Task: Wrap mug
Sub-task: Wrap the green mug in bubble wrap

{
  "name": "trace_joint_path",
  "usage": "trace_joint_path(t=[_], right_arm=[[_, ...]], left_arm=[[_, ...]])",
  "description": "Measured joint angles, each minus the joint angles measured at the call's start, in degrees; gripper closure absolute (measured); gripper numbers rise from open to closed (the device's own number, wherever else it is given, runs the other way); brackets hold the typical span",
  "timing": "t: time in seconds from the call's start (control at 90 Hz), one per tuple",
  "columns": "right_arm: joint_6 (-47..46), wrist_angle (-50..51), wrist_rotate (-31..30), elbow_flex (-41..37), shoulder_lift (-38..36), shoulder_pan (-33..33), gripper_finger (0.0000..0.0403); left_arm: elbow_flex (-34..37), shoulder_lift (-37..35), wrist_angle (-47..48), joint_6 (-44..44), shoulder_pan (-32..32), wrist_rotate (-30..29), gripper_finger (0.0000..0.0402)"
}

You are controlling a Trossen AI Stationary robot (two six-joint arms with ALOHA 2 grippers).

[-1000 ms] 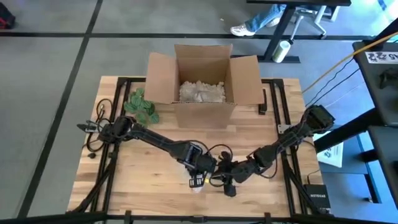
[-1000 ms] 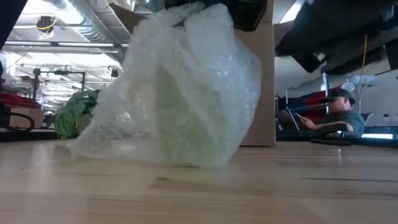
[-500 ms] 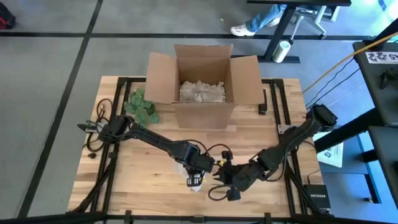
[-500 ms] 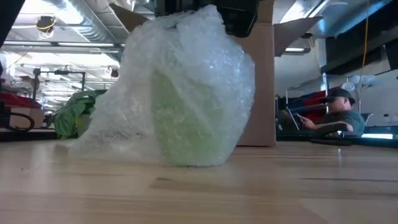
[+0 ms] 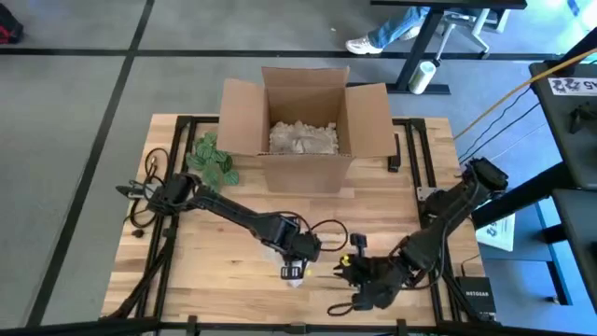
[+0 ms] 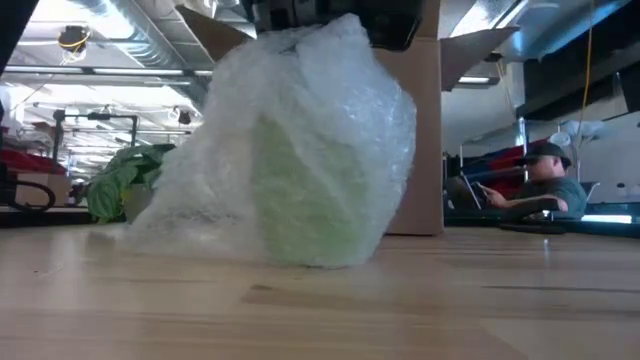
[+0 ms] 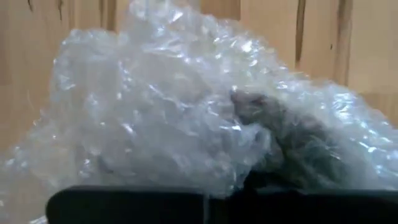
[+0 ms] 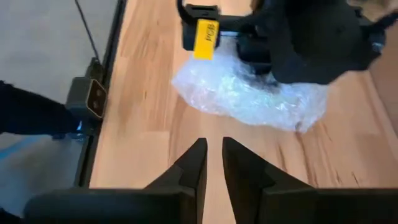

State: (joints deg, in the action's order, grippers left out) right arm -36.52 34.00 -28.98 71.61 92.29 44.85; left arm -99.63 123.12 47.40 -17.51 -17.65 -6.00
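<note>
Item 1: we record a pale green mug (image 6: 300, 190), upright, swathed in crumpled clear bubble wrap (image 6: 240, 130), resting on the counter (image 6: 320, 310) near its front edge.

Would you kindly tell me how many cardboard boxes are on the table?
1. The cardboard box stands open at the table's far edge, centred, with pale filler inside; none other shows.

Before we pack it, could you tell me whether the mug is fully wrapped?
Appears wrapped: in the low view bubble wrap covers the greenish mug on the sides shown; far side hidden.
</note>
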Motion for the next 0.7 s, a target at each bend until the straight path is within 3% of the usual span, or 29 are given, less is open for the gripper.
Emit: trace_joint_path(t=[0.356,0.7], right_arm=[[-2.3,0.2,-1.0,0.0,0.0,1.0,0.0366],[1.4,0.5,-4.2,0.0,0.0,0.8,0.0366]], left_arm=[[0.1,-6.2,-0.5,-3.5,0.2,0.5,0.0402],[-0.2,-6.5,1.1,-7.1,0.1,3.9,0.0402]])
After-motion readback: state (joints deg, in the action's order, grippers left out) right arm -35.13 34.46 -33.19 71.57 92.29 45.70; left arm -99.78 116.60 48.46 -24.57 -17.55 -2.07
